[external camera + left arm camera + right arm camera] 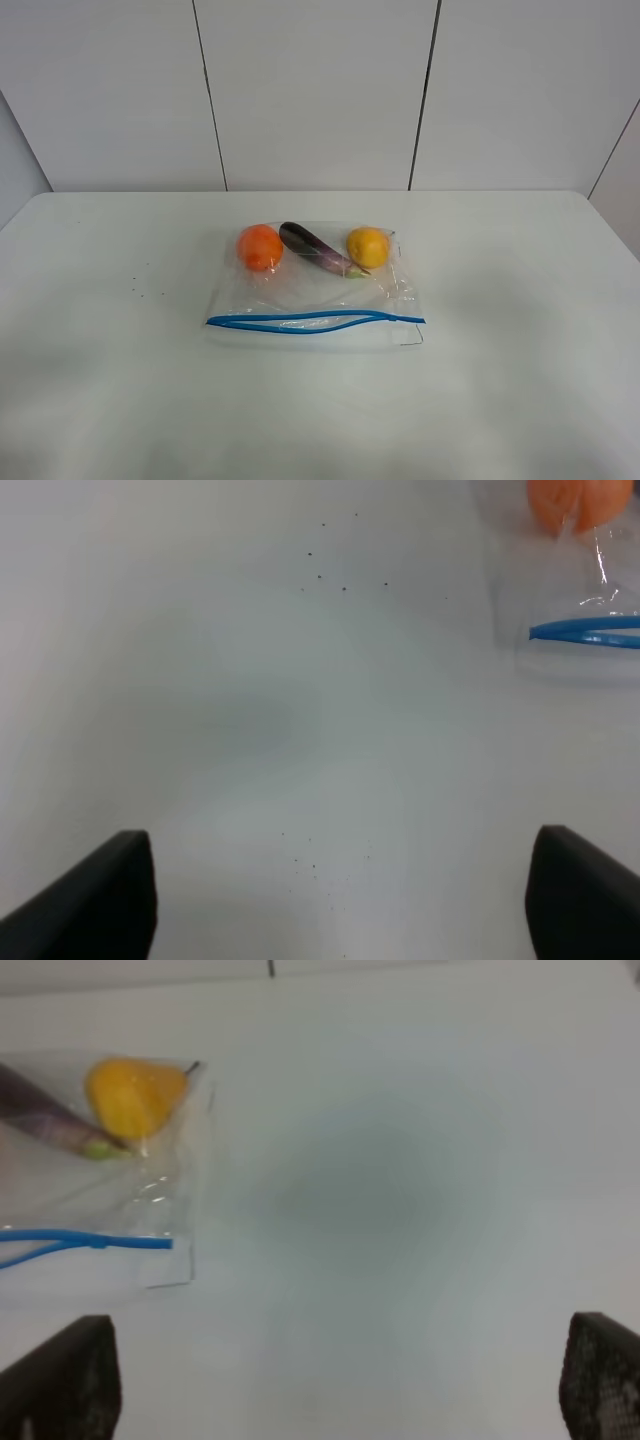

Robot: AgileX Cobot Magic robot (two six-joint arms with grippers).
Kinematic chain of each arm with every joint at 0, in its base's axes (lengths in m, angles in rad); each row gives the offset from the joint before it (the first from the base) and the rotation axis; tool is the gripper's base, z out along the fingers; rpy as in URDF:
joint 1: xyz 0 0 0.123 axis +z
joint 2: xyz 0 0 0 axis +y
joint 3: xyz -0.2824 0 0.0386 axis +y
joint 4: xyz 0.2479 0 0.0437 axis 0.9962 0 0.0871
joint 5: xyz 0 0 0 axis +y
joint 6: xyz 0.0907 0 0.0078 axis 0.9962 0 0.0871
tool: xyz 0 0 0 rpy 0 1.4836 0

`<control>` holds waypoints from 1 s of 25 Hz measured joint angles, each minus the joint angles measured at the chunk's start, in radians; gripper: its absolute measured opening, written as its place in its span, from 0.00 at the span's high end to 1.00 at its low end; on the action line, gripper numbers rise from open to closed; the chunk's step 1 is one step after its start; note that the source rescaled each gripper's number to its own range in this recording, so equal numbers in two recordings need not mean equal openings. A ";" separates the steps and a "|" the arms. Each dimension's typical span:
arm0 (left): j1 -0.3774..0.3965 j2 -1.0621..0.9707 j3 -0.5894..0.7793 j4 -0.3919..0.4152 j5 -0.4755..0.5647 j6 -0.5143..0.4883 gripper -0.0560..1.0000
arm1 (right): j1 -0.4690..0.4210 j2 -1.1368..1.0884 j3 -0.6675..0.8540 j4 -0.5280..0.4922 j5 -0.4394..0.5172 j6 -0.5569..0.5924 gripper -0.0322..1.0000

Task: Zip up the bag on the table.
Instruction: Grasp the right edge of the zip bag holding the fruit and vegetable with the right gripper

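Ok, floppy clear bag [315, 285], thin blue zip strip [225, 322], ahead of L gripper [340, 900] and R gripper [335, 1380], outside both gaps, jaws wide apart

Each wrist view crops the bag [100, 1200] and shows only the tips of my left fingers [95, 895] and right fingers [60, 1380].

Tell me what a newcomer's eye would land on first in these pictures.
The clear bag lying in the middle of the white table draws the eye, with an orange fruit, a purple eggplant and a yellow fruit lined up inside along its far side. Next comes the blue zipper strip on its near edge, its two tracks parted along most of their length.
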 joint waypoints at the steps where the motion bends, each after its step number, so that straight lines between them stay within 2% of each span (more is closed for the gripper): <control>1: 0.000 0.000 0.000 0.000 0.000 0.000 0.00 | 0.000 0.069 -0.031 0.007 -0.001 0.000 0.03; 8: 0.000 0.000 0.000 0.000 0.000 0.000 0.00 | 0.000 0.546 -0.254 0.018 0.024 -0.021 0.05; 13: 0.000 0.000 0.000 0.000 0.000 0.000 0.00 | 0.000 0.830 -0.364 0.070 0.026 -0.023 0.05; 19: 0.000 0.000 0.000 0.000 0.000 0.000 0.00 | 0.000 1.046 -0.384 0.182 -0.056 -0.077 0.06; 25: 0.000 0.000 0.000 0.000 0.000 0.001 0.00 | 0.000 1.212 -0.385 0.366 -0.155 -0.226 0.08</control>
